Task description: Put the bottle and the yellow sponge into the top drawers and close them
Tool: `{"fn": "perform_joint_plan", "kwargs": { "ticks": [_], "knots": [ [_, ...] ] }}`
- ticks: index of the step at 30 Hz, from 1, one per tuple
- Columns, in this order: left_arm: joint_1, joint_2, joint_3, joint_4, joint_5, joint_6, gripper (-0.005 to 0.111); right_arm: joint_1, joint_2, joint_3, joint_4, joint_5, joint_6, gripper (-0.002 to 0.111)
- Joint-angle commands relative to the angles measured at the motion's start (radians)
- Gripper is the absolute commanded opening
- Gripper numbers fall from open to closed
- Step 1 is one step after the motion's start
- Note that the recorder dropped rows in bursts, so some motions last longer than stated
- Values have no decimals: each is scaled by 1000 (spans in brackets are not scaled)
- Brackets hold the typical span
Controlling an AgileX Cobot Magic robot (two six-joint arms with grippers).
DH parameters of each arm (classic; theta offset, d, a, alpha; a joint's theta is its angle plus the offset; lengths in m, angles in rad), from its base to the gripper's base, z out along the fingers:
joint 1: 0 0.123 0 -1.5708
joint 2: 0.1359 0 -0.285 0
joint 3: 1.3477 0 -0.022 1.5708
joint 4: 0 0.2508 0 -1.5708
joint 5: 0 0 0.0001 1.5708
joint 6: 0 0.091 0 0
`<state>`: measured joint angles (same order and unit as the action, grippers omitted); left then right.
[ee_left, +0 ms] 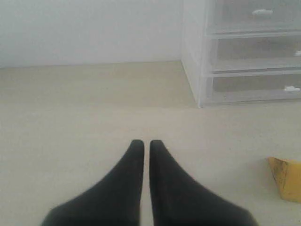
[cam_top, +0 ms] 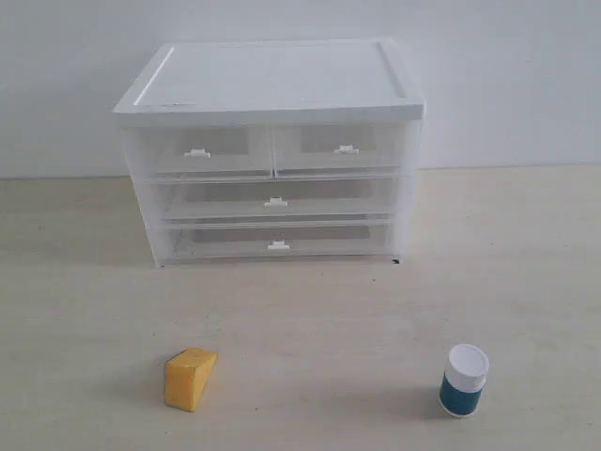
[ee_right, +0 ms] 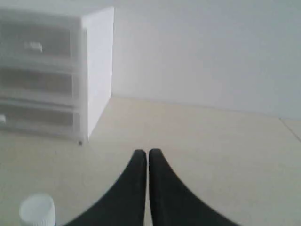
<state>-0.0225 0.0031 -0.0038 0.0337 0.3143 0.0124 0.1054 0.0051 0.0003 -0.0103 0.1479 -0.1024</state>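
Observation:
The yellow sponge [cam_top: 190, 377], a wedge of foam, lies on the table at the front left; its corner also shows in the left wrist view [ee_left: 287, 179]. The bottle [cam_top: 464, 380], teal with a white cap, stands upright at the front right; only its cap [ee_right: 36, 210] shows in the right wrist view. Both top drawers, left [cam_top: 208, 150] and right [cam_top: 340, 147], are pushed in flush with the cabinet front. My left gripper [ee_left: 146, 143] is shut on nothing, away from the sponge. Shut and empty as well, my right gripper [ee_right: 147, 152] hovers apart from the bottle. Neither gripper appears in the exterior view.
The white-topped cabinet [cam_top: 272, 85] stands at the back centre against a pale wall, with two full-width clear drawers, the middle [cam_top: 274, 200] and the bottom [cam_top: 277, 242], under the top pair. Bare table surface [cam_top: 319, 319] lies between cabinet and objects.

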Motion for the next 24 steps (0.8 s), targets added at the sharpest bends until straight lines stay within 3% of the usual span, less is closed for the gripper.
{"fn": "perform_joint_plan", "kwargs": {
  "ticks": [1,6,12,24],
  "knots": [
    [2,-3,4,-7,-5,4,4,-3,-5,0,49,-250,102,0],
    [2,-3,4,-7,-5,4,4,-3,-5,0,108,-424,382,0],
    [2,-3,4,-7,-5,4,4,-3,11,-33,58,-521,381,0],
    [2,-3,4,-7,-5,4,4,-3,581,-345,-112,-619,359,0]
  ]
}}
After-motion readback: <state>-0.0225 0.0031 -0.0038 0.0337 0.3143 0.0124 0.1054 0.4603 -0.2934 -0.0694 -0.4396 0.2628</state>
